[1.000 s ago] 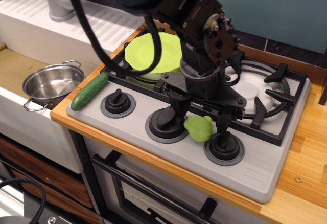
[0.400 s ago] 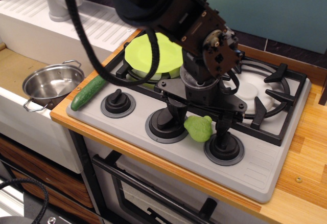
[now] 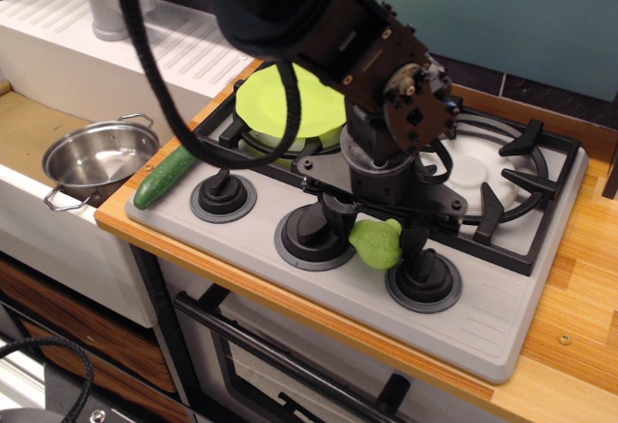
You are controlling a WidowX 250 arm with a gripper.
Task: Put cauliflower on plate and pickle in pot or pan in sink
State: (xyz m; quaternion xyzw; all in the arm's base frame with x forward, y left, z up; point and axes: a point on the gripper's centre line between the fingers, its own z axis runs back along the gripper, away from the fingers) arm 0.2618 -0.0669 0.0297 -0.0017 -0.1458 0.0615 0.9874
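Gripper (image 3: 375, 237) jaws closed around the cauliflower (image 3: 376, 243), between 2 stove knobs. Pickle (image 3: 166, 176) lies at the counter (image 3: 570, 317) edge; pot (image 3: 93, 157) in sink (image 3: 24, 128).

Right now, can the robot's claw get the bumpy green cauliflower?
Probably yes. The gripper already straddles the cauliflower between two stove knobs, and nothing sits in the way.

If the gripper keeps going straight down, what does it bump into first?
Probably the cauliflower, which sits right between the gripper's fingers. Just under it is the grey stove panel. Depth is hard to judge here.
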